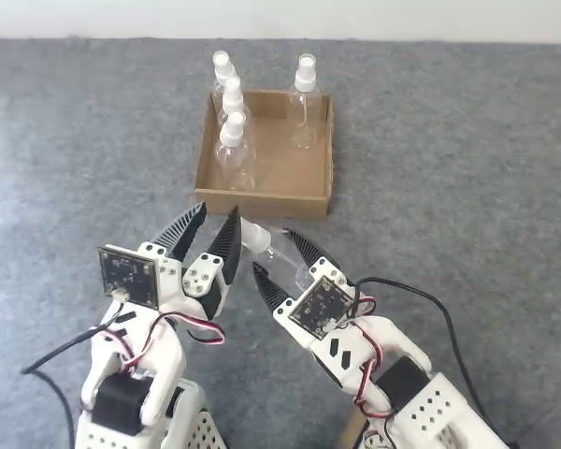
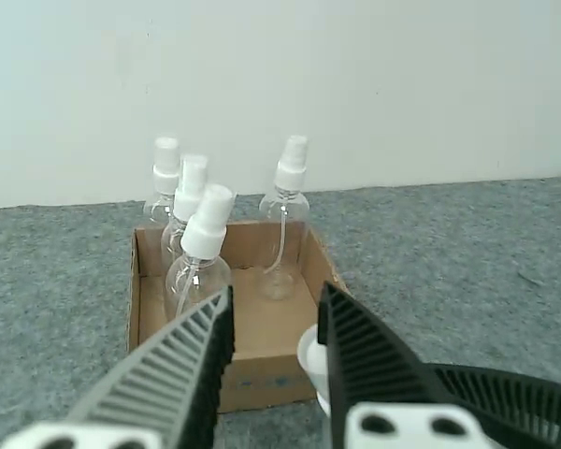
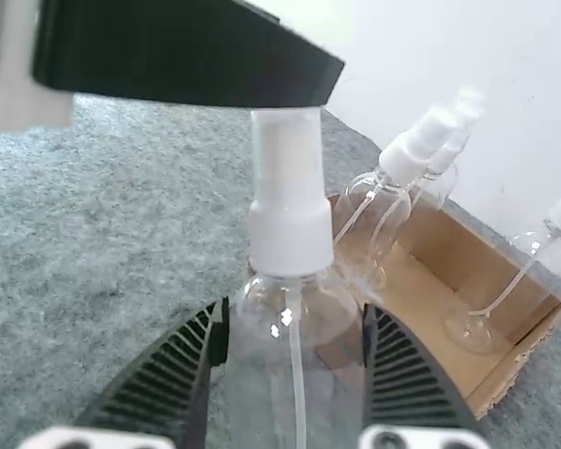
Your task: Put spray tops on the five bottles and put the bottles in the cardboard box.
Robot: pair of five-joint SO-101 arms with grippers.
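Table [image 1: 467,187]: grey, carpet-like covering, running across the frame from left edge to right edge.
Directly on it:
- one open cardboard box [image 1: 262,201], upper centre, flat on its base
Hanging above it:
- black cable [image 1: 439,309] from the right arm, curving through the lower right
- second black cable [image 1: 51,355], from the left arm, lower left

High: fixed above and behind both arms, looking down and forward over the table [image 1: 467,140]; box [image 1: 262,200] at mid-distance; wall [image 1: 280,17] at the far edge
Left wrist: low behind the left gripper [image 2: 276,297]; faces level toward box and wall; fingers close
Right wrist: just behind the right gripper [image 3: 294,323]; bottle [image 3: 285,215] between its fingers, very near; box farther off
Shared: box and its four bottles [image 1: 236,154], in all three
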